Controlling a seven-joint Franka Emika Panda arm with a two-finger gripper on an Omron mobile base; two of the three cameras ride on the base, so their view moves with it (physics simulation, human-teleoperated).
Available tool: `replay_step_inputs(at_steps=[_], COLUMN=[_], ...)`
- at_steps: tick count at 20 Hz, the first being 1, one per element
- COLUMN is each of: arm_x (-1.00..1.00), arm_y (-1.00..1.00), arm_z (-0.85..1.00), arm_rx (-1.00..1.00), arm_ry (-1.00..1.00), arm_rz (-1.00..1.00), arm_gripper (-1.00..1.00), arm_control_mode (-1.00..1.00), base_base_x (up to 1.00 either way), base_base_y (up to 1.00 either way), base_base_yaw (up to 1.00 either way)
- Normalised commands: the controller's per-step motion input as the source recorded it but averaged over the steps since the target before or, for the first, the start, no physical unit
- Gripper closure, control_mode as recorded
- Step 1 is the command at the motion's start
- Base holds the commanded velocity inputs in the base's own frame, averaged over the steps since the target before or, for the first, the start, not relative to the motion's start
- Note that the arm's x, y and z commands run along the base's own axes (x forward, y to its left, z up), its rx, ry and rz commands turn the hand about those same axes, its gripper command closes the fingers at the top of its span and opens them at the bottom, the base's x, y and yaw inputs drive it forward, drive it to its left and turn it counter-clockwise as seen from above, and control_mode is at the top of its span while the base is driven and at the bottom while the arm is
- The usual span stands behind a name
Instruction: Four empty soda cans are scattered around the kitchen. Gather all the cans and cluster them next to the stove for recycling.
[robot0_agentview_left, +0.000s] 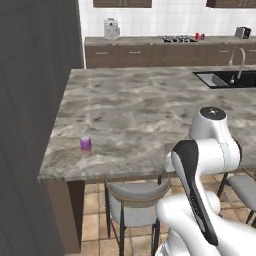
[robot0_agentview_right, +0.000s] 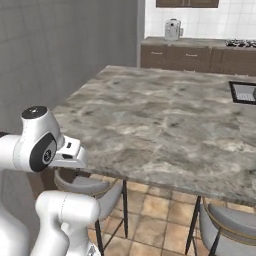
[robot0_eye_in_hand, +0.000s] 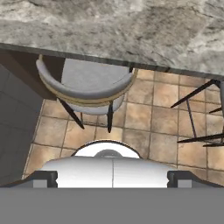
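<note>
Small purple cylinder, probably a soda can (robot0_agentview_left: 86, 144), on marbled stone counter (robot0_agentview_left: 145, 115).

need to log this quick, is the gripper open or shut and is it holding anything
gripper: open, fingertips spread wide, holding nothing; it points down at the grey stool beside the island counter.

arm (robot0_agentview_left: 210, 165): glossy white rounded shells | joints: dark, near-black bands between the segments, one long black strip running down a link | joint cap (robot0_agentview_right: 34, 112): round, flat, dark grey disc on a white dome | side hub: dark circular face with a grey centre | wrist block: small, white, angular
</note>
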Motion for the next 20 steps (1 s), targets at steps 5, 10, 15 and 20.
replay_step_inputs(at_steps=[5, 10, 15, 20], arm_x=[0.00, 0.00, 0.00, 0.00], arm_y=[0.00, 0.00, 0.00, 0.00], arm_z=[0.00, 0.00, 0.00, 0.00], arm_rx=[0.00, 0.00, 0.00, 0.00], arm_ry=[0.00, 0.00, 0.00, 0.00], arm_rz=[0.00, 0.00, 0.00, 0.00], arm_gripper=[-1.00, -1.00, -1.00, -1.00], arm_control_mode=[1.00, 1.00, 1.00, 1.00], base_base_x=[0.72, 0.00, 0.00, 0.00], base_base_y=[0.75, 0.21, 0.00, 0.00], base_base_yaw=[-0.30, -0.01, 0.00, 0.00])
